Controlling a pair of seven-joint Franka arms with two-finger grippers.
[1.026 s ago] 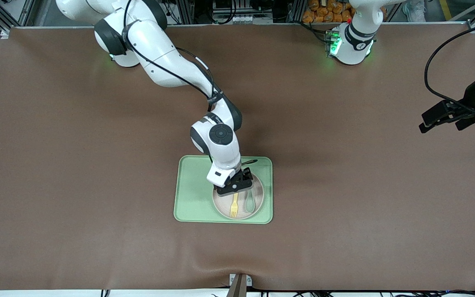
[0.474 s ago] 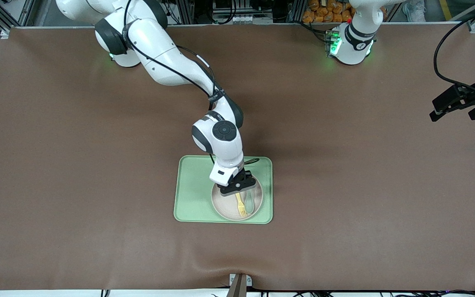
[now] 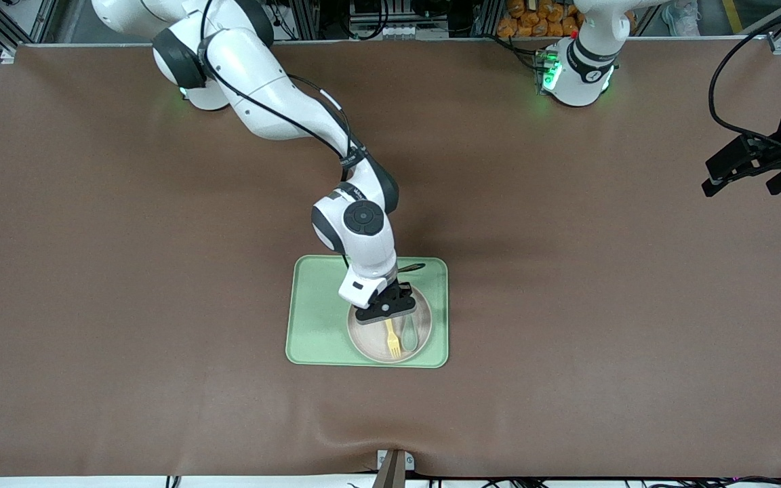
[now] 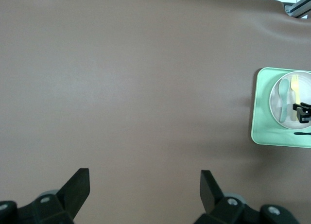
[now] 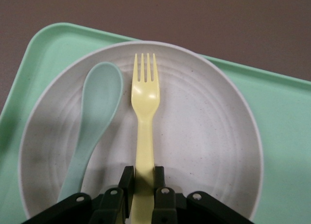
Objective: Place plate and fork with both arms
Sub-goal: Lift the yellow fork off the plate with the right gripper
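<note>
The speckled off-white plate (image 3: 370, 344) sits on the light-green tray (image 3: 316, 318), in the tray's half toward the left arm's end. My right gripper (image 3: 390, 317) is over the plate and shut on the handle of the pale-yellow fork (image 3: 394, 342). In the right wrist view the fork (image 5: 145, 112) runs out from between the gripper (image 5: 144, 178) fingers over the plate (image 5: 204, 136), tines away from the gripper. My left gripper (image 3: 743, 177) is open and empty, up over the bare table at the left arm's end; the left wrist view shows its fingers (image 4: 77, 185) wide apart.
A grey-green spoon (image 3: 409, 333) lies on the plate beside the fork, and shows in the right wrist view (image 5: 95, 117). A thin dark part of the right arm is over the tray's edge nearer the robots. A brown mat covers the table.
The right gripper has closed on the fork. The left gripper has moved up and away toward the table's end.
</note>
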